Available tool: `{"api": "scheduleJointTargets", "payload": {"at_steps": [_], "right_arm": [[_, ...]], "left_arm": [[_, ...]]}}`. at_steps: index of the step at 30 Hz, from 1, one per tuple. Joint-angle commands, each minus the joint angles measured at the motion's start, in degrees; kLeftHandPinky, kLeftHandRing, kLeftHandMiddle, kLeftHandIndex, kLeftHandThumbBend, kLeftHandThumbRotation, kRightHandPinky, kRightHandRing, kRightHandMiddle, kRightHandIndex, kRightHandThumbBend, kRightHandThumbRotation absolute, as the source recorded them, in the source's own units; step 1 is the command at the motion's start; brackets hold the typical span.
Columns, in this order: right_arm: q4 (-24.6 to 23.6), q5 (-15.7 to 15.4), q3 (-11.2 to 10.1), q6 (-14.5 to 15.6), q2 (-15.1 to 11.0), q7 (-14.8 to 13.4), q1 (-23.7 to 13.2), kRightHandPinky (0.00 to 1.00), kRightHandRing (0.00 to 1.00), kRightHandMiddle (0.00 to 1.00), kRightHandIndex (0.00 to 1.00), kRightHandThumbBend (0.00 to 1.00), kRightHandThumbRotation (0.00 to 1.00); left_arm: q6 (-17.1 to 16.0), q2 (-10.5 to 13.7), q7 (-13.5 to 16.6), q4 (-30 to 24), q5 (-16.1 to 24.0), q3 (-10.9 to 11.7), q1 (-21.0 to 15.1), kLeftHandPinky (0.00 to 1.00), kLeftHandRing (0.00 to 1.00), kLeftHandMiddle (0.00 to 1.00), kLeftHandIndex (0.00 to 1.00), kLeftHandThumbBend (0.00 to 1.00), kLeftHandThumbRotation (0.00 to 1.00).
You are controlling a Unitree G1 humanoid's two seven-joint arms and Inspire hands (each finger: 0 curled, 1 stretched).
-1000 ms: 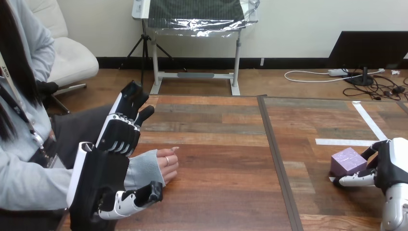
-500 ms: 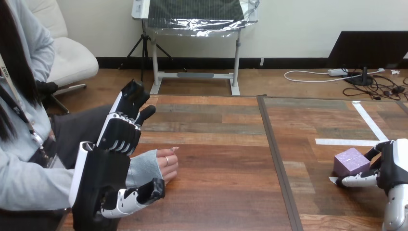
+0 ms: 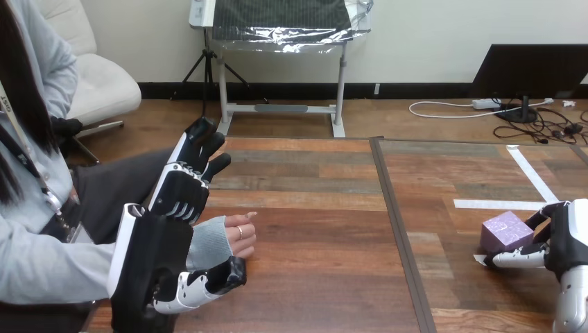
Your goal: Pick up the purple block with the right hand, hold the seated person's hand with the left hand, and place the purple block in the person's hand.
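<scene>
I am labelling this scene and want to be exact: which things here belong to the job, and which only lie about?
Job:
- block
- right robot hand, fingers round the block
- person's hand, resting on the table
- left robot hand, open, at the person's wrist

Lying about:
- tape, white strips stuck on the table

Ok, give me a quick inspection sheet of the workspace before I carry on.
Surface: wooden table, a seam down its middle.
Job's things: purple block sitting on the table at right; person's hand resting on the table at left.
Clutter: white tape strips on the table at right.
Hands: left hand open, over the sleeve, contact unclear; right hand curled round the purple block, thumb in front, fingers behind.
Cables: nothing seen on the table.
Surroundings: person seated at the table's left.
</scene>
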Motion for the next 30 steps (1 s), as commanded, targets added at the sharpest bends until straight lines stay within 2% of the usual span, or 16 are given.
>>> {"api": "scheduleJointTargets", "payload": {"at_steps": [1, 7, 13, 15, 20, 21, 24, 30], "right_arm": [[-1.1, 0.7, -0.7, -2.0, -1.7, -2.1, -2.8, 0.05, 0.11, 0.19, 0.26, 0.54, 0.0], [-1.6, 0.7, -0.9, -3.7, -1.4, -2.6, -2.8, 0.07, 0.13, 0.21, 0.27, 0.53, 0.0], [-2.2, 1.2, -1.1, -4.8, -0.9, -2.0, -3.0, 0.07, 0.13, 0.2, 0.27, 0.51, 0.0], [-2.3, 1.5, -1.2, -5.8, -0.8, -1.8, -3.0, 0.07, 0.13, 0.2, 0.27, 0.5, 0.0], [-2.6, 2.1, -1.6, -7.4, -0.4, -1.9, -3.0, 0.07, 0.13, 0.2, 0.27, 0.49, 0.0], [-2.9, 2.4, -1.8, -7.9, -0.2, -1.9, -3.0, 0.07, 0.13, 0.2, 0.26, 0.49, 0.03], [-3.5, 2.7, -1.8, -8.6, 0.3, -1.8, -3.1, 0.07, 0.13, 0.2, 0.26, 0.48, 0.02], [-4.4, 3.1, -1.9, -9.8, 1.0, -1.5, -3.2, 0.08, 0.13, 0.21, 0.26, 0.46, 0.02]], "left_arm": [[1.0, 0.5, 1.3, -1.9, 1.8, 0.4, -1.9, 0.89, 0.95, 0.97, 0.94, 1.0, 0.57], [0.6, 1.7, 4.2, -1.0, 8.9, 2.5, -2.6, 0.9, 0.96, 0.98, 0.96, 1.0, 0.58], [0.2, 2.0, 10.0, -0.6, 19.1, 6.0, -3.1, 0.9, 0.97, 0.99, 0.98, 1.0, 0.6], [1.2, 2.1, 12.4, -1.4, 22.9, 7.0, -2.9, 0.9, 0.97, 0.99, 0.98, 1.0, 0.6], [3.4, 2.6, 16.7, -2.7, 28.8, 8.0, -2.4, 0.93, 0.98, 0.98, 0.97, 1.0, 0.58], [4.0, 2.7, 18.2, -3.1, 31.1, 8.5, -2.2, 0.93, 0.98, 0.98, 0.96, 1.0, 0.57], [5.7, 3.2, 21.3, -4.3, 36.0, 9.2, -1.9, 0.94, 0.98, 0.97, 0.96, 1.0, 0.57], [8.3, 4.6, 25.6, -5.6, 41.2, 9.1, -1.6, 0.94, 0.97, 0.95, 0.95, 1.0, 0.55]]}}
